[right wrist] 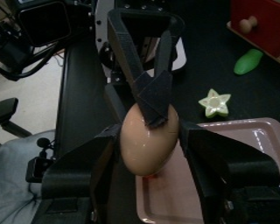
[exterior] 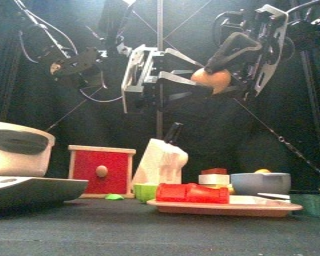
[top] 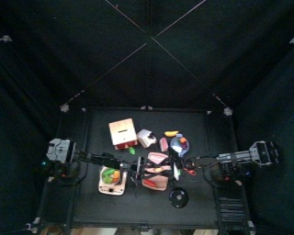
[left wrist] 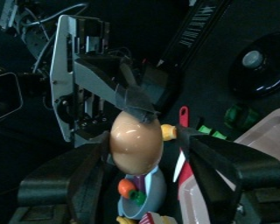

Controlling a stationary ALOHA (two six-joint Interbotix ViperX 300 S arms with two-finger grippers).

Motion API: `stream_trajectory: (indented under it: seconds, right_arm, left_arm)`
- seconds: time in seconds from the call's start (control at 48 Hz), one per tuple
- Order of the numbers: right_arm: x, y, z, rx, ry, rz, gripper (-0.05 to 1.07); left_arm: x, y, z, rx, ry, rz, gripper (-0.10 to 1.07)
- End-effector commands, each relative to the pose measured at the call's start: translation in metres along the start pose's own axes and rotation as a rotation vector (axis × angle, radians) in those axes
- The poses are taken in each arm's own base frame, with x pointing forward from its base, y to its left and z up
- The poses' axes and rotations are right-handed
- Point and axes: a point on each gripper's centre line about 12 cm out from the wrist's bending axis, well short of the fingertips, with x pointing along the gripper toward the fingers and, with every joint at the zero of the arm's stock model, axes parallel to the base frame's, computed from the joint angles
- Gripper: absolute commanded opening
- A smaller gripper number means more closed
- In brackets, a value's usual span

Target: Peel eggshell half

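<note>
egg [exterior: 214,77] aloft — seemingly between both grippers

High above the table [exterior: 149,232], the right gripper [exterior: 219,75] is gripping a tan egg [exterior: 214,78] between its jaws, while the left gripper [exterior: 160,78] is facing it from the left with jaws standing wide, one tip right by the egg. Below, a red wooden box [exterior: 101,172], a white knife block and a grey bowl [exterior: 260,183] are sitting behind a tray [exterior: 243,208] that is carrying red blocks [exterior: 192,193]. A white pot [exterior: 19,148] is resting at far left.

Black curtains [top: 39,55], black table [top: 88,197]
</note>
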Motion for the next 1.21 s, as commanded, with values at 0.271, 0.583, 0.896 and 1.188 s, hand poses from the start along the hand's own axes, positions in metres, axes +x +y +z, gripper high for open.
stream_trajectory:
  seconds: [0.271,0.583,0.896,1.188]
  right_arm:
    - [-0.003,0.005,0.007,0.012,-0.026,0.017,0.5]
    - [-0.004,0.003,0.005,0.026,-0.022,0.009,0.49]
    - [-0.005,0.002,0.004,0.027,-0.018,0.002,0.48]
    - [-0.005,0.001,0.004,0.027,-0.011,-0.009,0.48]
  left_arm:
    - [0.001,0.01,0.001,0.018,0.009,0.039,0.6]
    - [-0.006,0.008,-0.001,0.021,0.029,0.039,0.58]
    - [-0.01,0.008,-0.002,0.012,0.038,0.037,0.58]
    - [-0.013,0.007,-0.002,0.004,0.047,0.037,0.58]
